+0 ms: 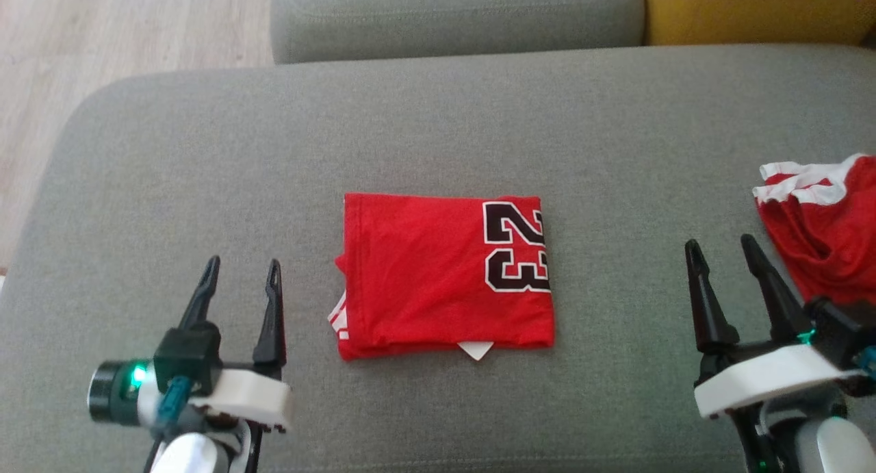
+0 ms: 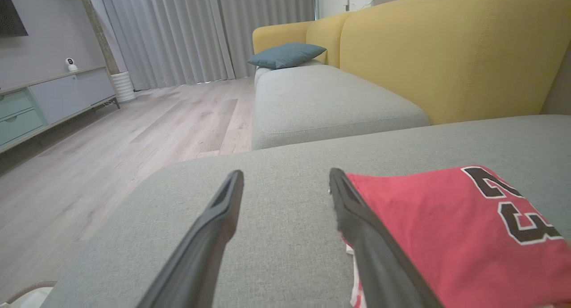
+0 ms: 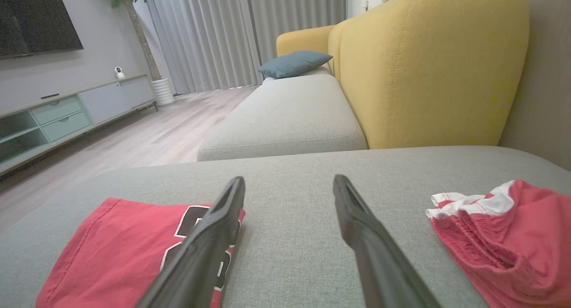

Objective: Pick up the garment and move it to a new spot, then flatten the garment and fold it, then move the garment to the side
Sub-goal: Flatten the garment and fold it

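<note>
Garment: the red jersey (image 1: 445, 278) lies folded in a rectangle, number up, at the middle of the grey sofa cushion (image 1: 438, 117). Treat the fold as done.
Left claw: the left claw (image 1: 243, 262) is spread wide and empty, near left of the jersey, clear of the cloth.
Right claw: the right claw (image 1: 720, 241) is spread wide and empty, between the jersey and the crumpled red shorts (image 1: 821, 233) at the right.
Reason: both claws stand off the cloth, so the fold lies undisturbed.
Your next step: likely the move aside. Grip all layers together.
</note>
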Tool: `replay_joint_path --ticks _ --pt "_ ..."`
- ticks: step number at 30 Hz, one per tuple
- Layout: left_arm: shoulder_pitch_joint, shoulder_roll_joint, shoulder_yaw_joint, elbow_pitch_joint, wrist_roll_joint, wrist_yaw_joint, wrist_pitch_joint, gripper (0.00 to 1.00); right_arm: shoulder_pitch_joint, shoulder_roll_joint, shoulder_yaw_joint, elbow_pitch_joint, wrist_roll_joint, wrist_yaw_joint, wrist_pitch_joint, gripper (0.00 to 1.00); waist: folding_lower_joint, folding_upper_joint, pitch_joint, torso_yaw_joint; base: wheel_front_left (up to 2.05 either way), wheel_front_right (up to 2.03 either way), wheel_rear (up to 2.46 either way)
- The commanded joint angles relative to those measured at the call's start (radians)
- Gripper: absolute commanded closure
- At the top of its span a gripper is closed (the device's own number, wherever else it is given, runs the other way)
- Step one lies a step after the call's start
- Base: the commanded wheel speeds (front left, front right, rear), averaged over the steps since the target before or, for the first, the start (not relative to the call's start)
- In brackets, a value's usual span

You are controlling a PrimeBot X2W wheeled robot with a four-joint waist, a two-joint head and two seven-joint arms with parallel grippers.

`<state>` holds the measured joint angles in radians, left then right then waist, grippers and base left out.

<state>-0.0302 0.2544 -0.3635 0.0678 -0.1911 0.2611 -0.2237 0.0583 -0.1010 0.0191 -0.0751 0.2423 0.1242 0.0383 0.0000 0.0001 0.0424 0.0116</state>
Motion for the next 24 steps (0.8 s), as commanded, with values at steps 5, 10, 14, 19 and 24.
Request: replay_joint_path --ticks 5,10,14,19,24 --pt "-0.001 0.030 0.036 -0.032 -0.016 0.012 0.012 0.00 0.021 0.009 0.012 -0.065 -0.020 0.007 0.031 0.00 0.0000 -0.0001 -0.040 0.000 0.00 0.00 0.00" --pt "0.017 0.034 0.034 -0.039 -0.020 0.019 0.020 0.00 0.050 0.019 -0.001 -0.089 -0.032 0.007 0.057 0.00 0.0000 -0.0001 -0.055 0.001 0.00 0.00 0.00" --pt "0.022 0.038 0.032 -0.042 -0.022 0.021 0.025 0.00 0.056 0.023 -0.009 -0.102 -0.037 0.007 0.066 0.00 0.0000 -0.0001 -0.058 0.003 0.00 0.00 0.00" --pt "0.025 0.041 0.030 -0.041 -0.025 0.025 0.029 0.00 0.057 0.028 -0.016 -0.106 -0.041 0.007 0.071 0.00 0.0000 -0.0001 -0.060 0.005 0.00 0.00 0.00" --pt "0.025 0.042 0.028 -0.043 -0.028 0.028 0.031 0.00 0.056 0.030 -0.019 -0.106 -0.043 0.007 0.073 0.00 0.0000 -0.0001 -0.060 0.005 0.00 0.00 0.00"
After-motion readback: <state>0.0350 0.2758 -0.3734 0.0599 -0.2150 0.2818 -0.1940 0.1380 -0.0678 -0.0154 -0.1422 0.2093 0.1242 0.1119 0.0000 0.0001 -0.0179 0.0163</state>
